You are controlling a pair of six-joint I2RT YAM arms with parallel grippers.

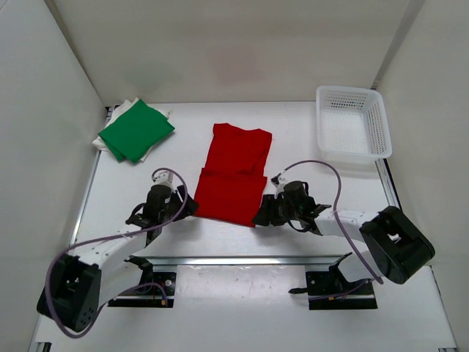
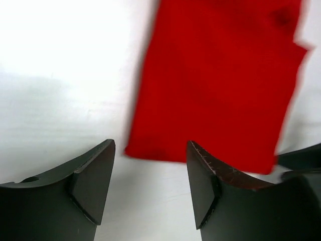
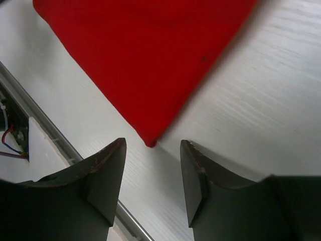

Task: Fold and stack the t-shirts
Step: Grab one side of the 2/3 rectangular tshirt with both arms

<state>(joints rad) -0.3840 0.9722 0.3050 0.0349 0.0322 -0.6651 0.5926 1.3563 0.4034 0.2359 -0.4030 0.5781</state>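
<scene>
A white table (image 1: 308, 132) sits inside plain white walls, with a white lattice basket (image 1: 346, 90) at its far right corner. At the far left, the green t-shirt (image 1: 137, 130) lies folded on top of the white t-shirt (image 1: 130, 105), whose edges peek out around it. The red t-shirt (image 1: 234, 172) lies flat in the middle of the table, partly folded, its near edge facing the arms. The left gripper (image 1: 189, 207) hangs low at the shirt's near left corner, the right gripper (image 1: 264, 216) at its near right corner. In both wrist views the jaws stand apart with nothing between them, and the red corners lie just ahead of the fingertips. The step in hand looks like taking both near corners for the next fold. To do it well, each gripper should come down so that one finger slides under the cloth edge and catches every layer there, not only the top one. Both arms should then lift together, keeping the edge taut and level.
</scene>
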